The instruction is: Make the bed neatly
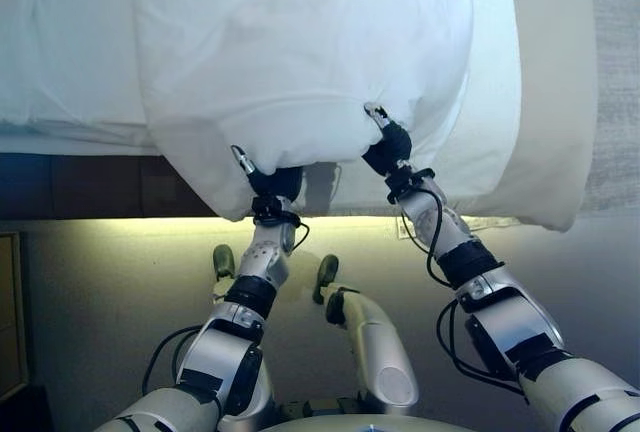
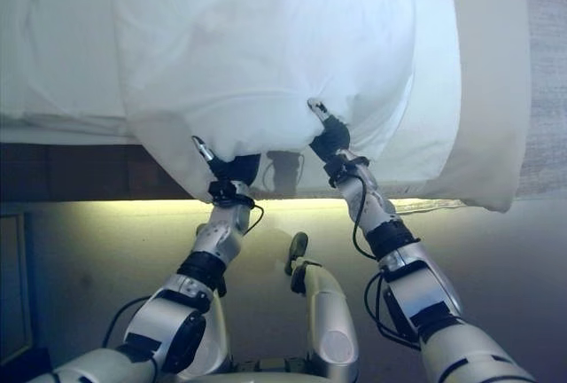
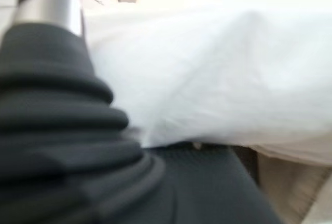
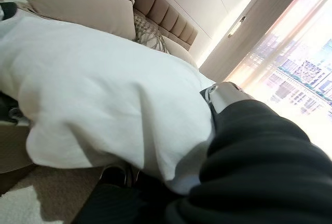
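A puffy white pillow [image 1: 300,52] lies over the bed's near edge and hangs down past it. My left hand [image 1: 268,182] is open under its lower edge, thumb on top, with the cloth bunched around it. My right hand [image 1: 388,147] pinches the edge a little further right and higher, thumb on the cloth. Both hands' other fingers are hidden under the pillow. The pillow also shows in the left wrist view [image 3: 223,79] and in the right wrist view [image 4: 104,94], past the dark ribbed cover [image 4: 249,151].
A white sheet [image 1: 60,52] covers the bed at the left, a beige cover [image 1: 560,102] at the right. The dark bed base [image 1: 90,184] runs above the lit carpet [image 1: 100,292]. Beige pillows [image 4: 78,1] lean on a padded headboard [image 4: 161,11]. A bright window [image 4: 290,63] stands beyond.
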